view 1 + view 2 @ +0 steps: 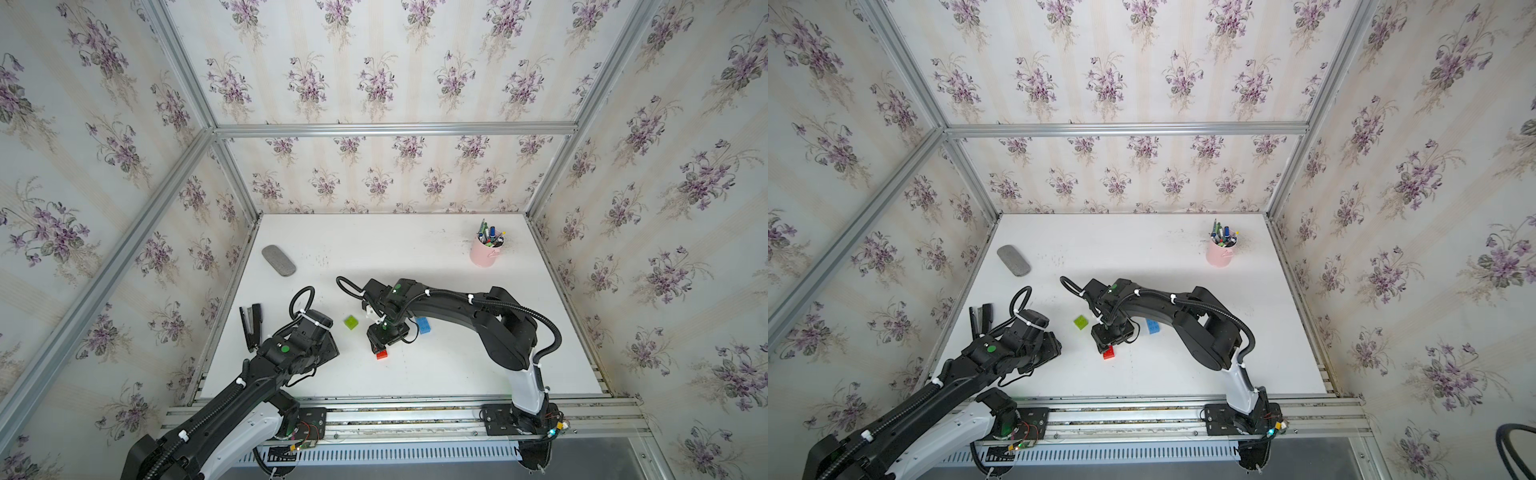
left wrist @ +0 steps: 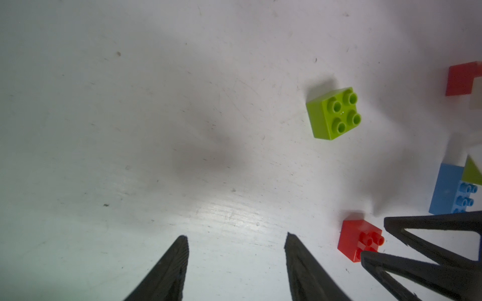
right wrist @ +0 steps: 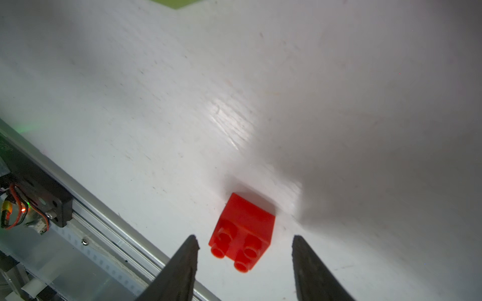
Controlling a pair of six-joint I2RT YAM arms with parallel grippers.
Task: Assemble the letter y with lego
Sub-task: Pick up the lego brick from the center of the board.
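A red lego brick (image 3: 245, 224) lies on the white table (image 1: 415, 257), studs toward the wrist camera. My right gripper (image 3: 245, 238) is open, one fingertip on each side of it with gaps on both. In both top views that gripper (image 1: 380, 348) hangs over the red brick (image 1: 381, 354). A lime green brick (image 1: 351, 322) lies to the left and a blue brick (image 1: 423, 325) to the right. My left gripper (image 2: 236, 241) is open over bare table, left of the red brick (image 2: 358, 241). A second red brick (image 2: 460, 78) and a green piece (image 2: 472, 174) on the blue brick (image 2: 448, 192) show at the edge.
A pink cup of pens (image 1: 484, 251) stands at the back right. A grey oval case (image 1: 278, 260) lies at the back left and a black stapler (image 1: 250, 328) at the left edge. The metal front rail (image 3: 104, 213) runs close by the red brick.
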